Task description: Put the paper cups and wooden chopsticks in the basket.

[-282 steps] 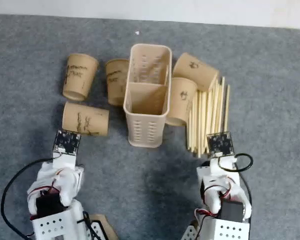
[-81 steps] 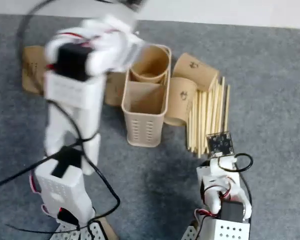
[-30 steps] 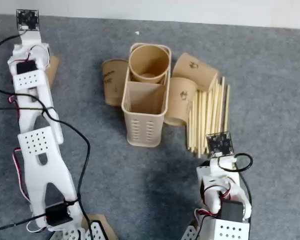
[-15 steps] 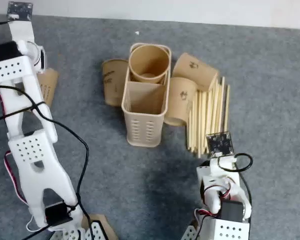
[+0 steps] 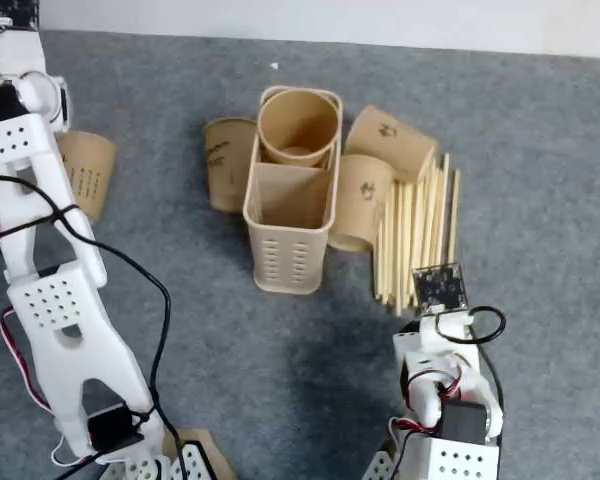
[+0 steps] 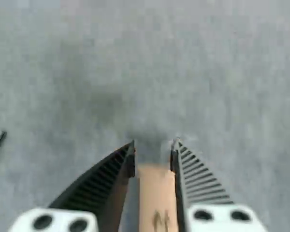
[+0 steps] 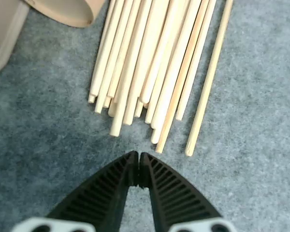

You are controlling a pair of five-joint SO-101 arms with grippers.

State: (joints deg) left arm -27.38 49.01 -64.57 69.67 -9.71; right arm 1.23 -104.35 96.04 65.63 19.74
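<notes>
The left gripper [image 6: 152,151] pinches a brown cup [image 6: 154,198] between its two black fingers, with the grey carpet [image 6: 183,72] beneath. In the high view this brown cup sits at the far left of the frame, partly behind the long white left arm [image 5: 40,300].

The right gripper [image 7: 137,164] is closed tight with nothing in it (its fingertips touch). Near its tips lie the ends of the wooden chopsticks [image 7: 150,63].

In the high view the chopsticks lie in a bunch right of the middle. Beside them, two cups lie tipped over: the top cup [image 5: 390,140] and the low cup [image 5: 363,200]. The basket [image 5: 292,262] sits in the upper middle. An upright cup [image 5: 298,125] stands in its upper part. A side cup [image 5: 225,165] lies against its left wall.
</notes>
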